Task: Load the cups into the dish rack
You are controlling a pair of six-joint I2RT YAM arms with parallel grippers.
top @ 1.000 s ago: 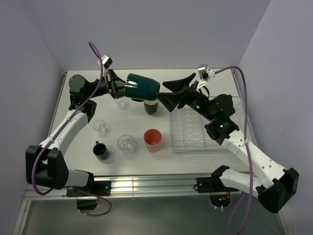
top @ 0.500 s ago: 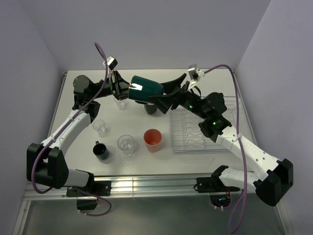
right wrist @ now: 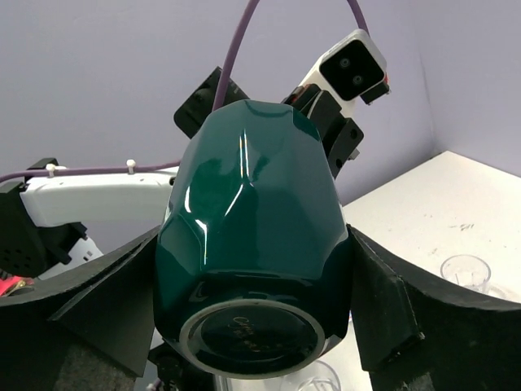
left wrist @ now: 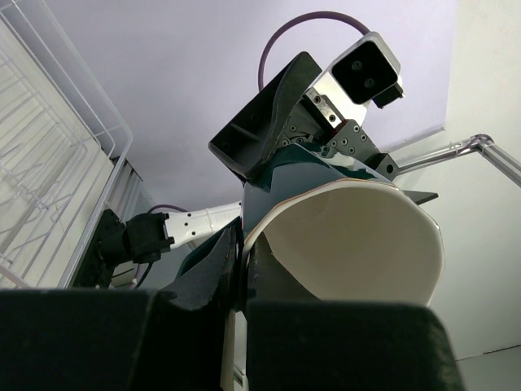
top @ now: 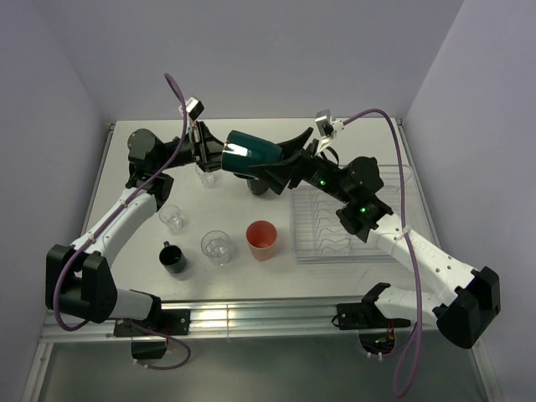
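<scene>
clear glass tumblers: 3 | dark mugs: 3, namely dark green mug, black mug, half-hidden dark mug | salmon-orange cup: 1 | cups in all: 7 | dish rack: 1 | arms: 2

A white wire dish rack sits on the white surface, at the right. Left of it stand an orange cup, a glass tumbler and a black mug.
</scene>
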